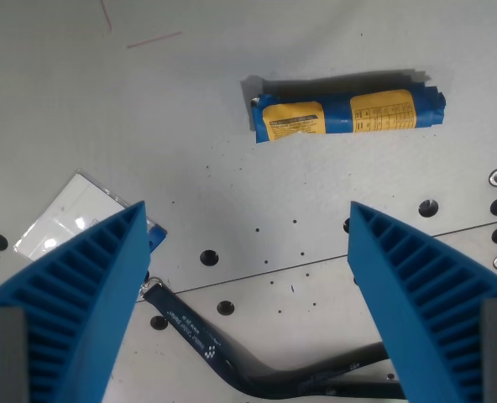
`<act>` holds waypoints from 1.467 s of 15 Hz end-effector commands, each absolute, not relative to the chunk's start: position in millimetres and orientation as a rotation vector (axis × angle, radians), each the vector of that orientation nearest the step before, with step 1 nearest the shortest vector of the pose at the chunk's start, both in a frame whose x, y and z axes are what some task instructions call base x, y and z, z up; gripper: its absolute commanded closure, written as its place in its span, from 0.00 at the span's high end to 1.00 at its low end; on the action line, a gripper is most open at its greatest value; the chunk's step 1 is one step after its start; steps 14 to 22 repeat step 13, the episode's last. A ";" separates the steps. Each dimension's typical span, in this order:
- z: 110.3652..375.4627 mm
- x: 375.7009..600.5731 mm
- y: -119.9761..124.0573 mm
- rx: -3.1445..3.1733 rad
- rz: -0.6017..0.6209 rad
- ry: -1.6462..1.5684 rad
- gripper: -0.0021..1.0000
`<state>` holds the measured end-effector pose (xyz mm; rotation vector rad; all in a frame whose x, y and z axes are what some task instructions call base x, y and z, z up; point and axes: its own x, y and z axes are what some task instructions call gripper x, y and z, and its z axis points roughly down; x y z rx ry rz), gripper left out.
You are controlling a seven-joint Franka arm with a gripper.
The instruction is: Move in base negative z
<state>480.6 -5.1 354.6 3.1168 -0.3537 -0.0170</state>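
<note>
Spread blue fingers (89, 277) above table (190, 126)

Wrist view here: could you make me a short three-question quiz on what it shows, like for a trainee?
1. True or false: the jaws of the gripper are closed on the blue and yellow rolled packet.
2. What dark thing lies on the table between the jaws? A) lanyard strap B) spoon C) cup
3. Fill in: the clear badge holder lies at the wrist view's ____.

Key: 1 false, they stand open with nothing between them; 2 A, the lanyard strap; 3 left.
</note>
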 end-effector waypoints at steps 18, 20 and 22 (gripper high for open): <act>291.6 484.2 -5.0 3.117 -0.010 -0.354 1.00; 291.6 484.2 -5.0 3.117 -0.010 -0.354 1.00; 291.6 484.2 -5.0 3.117 -0.010 -0.354 1.00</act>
